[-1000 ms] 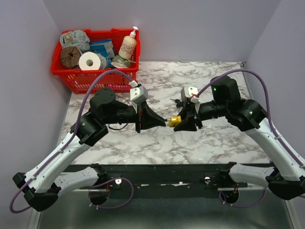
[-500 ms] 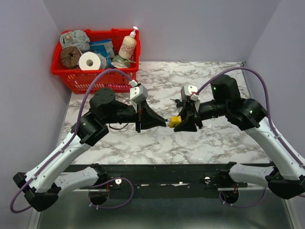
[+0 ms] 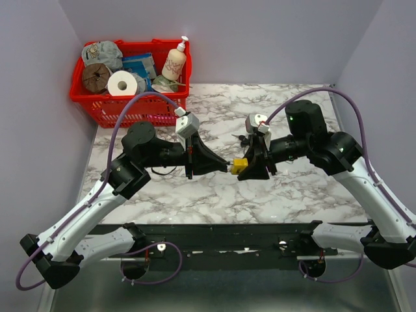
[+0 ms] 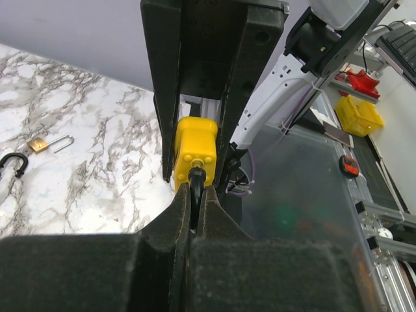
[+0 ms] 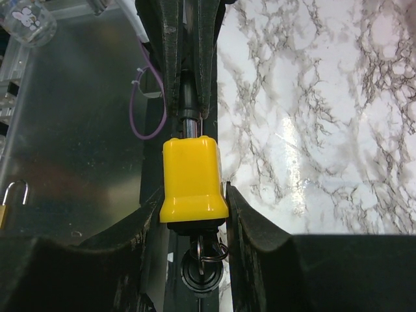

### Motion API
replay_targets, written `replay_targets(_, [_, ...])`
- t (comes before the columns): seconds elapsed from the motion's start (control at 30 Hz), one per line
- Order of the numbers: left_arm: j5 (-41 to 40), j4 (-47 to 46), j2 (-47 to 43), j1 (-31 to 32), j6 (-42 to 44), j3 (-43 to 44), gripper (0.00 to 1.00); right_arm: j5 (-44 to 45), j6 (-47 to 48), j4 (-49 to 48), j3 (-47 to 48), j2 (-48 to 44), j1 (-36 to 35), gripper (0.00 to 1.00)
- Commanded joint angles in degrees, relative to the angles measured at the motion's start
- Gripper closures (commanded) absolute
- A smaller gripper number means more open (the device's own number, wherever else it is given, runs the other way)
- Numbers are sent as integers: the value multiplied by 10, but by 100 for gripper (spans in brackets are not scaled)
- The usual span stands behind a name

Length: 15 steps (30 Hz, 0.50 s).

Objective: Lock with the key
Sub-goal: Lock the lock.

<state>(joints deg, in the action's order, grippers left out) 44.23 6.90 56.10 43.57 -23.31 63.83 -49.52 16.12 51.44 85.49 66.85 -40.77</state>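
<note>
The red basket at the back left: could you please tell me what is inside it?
Inside the red basket lie a toilet paper roll, a pump bottle, a blue packet, a brown spool and a grey crumpled bag. Whatever sits beneath them is covered.

We see a bright yellow padlock [image 5: 193,179], a black-headed key [image 4: 195,183], matte black fingers [image 5: 257,231], a white tabletop [image 3: 214,195] veined in grey marble, a red lattice basket [image 3: 123,107] at upper left of the frame, purple cables [image 3: 318,90] over white arms [image 3: 81,218]
</note>
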Motion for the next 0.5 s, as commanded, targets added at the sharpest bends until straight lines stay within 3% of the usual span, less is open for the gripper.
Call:
replay_targets(0.0, [-21, -87, 37, 15, -4, -25, 100, -81, -21, -97, 25, 15, -27, 99])
replay_targets(0.47, [-29, -75, 25, 19, 34, -38, 100, -124, -79, -125, 21, 21, -27, 99])
